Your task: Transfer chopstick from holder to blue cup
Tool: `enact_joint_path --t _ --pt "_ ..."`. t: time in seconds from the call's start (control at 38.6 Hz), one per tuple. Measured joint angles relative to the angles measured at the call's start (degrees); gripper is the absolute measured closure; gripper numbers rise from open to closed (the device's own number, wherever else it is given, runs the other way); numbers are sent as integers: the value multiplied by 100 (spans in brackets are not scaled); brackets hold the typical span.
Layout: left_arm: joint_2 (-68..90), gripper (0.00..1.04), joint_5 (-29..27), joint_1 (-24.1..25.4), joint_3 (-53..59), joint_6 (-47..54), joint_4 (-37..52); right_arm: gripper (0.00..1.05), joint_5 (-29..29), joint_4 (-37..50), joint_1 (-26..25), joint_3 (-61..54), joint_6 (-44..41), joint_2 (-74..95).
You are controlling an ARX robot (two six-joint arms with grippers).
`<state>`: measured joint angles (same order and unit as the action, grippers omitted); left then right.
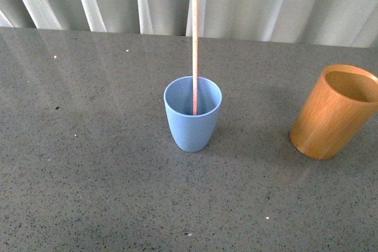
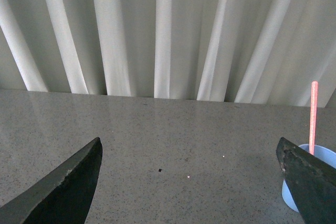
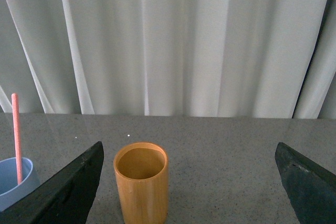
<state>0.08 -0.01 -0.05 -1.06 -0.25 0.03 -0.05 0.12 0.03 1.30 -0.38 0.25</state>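
left pincer [image 2: 191,182]: two dark grey-black wedge fingers, matte, edges rough and scuffed
right pincer [image 3: 189,182]: same dark wedges, tapering to blunt tips, faint pale specks

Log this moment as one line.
chopstick: standing in blue cup | holder: empty | left pincer: open | right pincer: open

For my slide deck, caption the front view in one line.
A pink chopstick stands in the blue cup on the grey table; the wooden holder sits apart, empty.
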Motion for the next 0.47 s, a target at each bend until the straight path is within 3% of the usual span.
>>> enact_joint_path --t 0.47 --pt "0 7 0 0 0 0 0 10 0 0 0 0 0 0"
